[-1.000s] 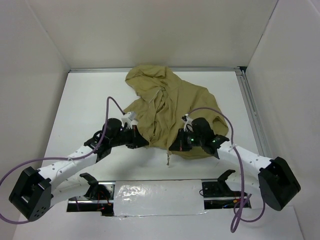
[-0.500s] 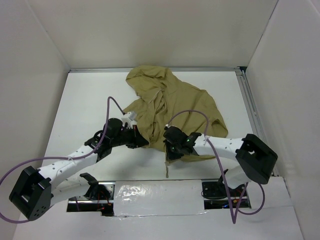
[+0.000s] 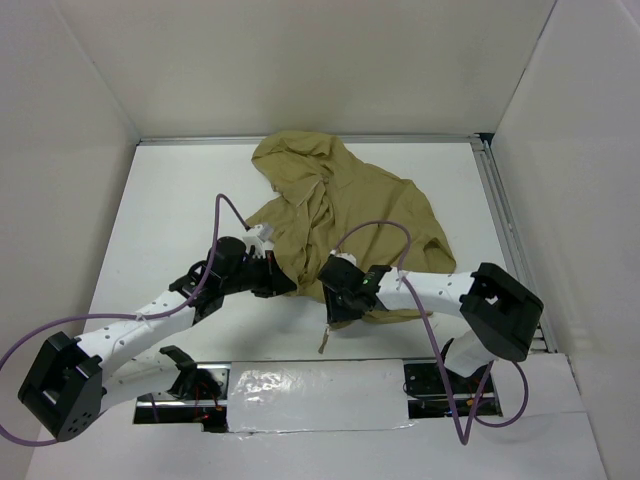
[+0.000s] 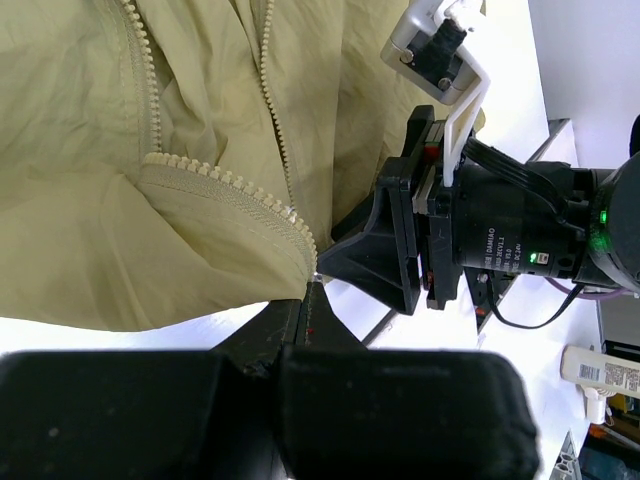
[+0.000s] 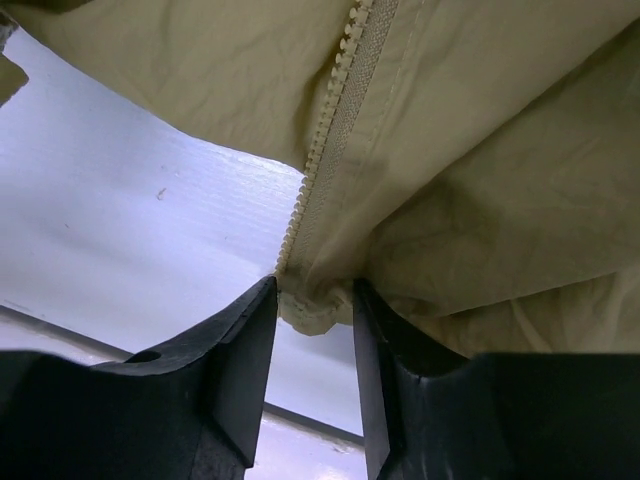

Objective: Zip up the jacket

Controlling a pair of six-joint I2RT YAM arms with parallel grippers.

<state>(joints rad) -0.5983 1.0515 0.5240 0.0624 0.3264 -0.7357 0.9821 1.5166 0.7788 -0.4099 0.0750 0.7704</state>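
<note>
Right jaws opening around jacket [image 5: 480,200] zip [image 5: 330,130] bottom end, left jaws clamped on facing hem corner just beside. Draw ends together, teeth aligned, fabric taut, untwisted.

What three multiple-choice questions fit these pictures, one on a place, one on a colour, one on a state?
1. Where on the jacket is the right gripper? A. collar B. sleeve cuff C. end of a zipper row
2. What colour is the jacket? A. navy B. khaki-tan C. red
3. What state is the zipper in? A. closed to the collar B. open, rows apart C. torn off
Answers: 1 C, the right wrist view shows the teeth ending between its fingers; 2 B, plain in every view; 3 B, the left wrist view shows separate tooth rows.
</note>
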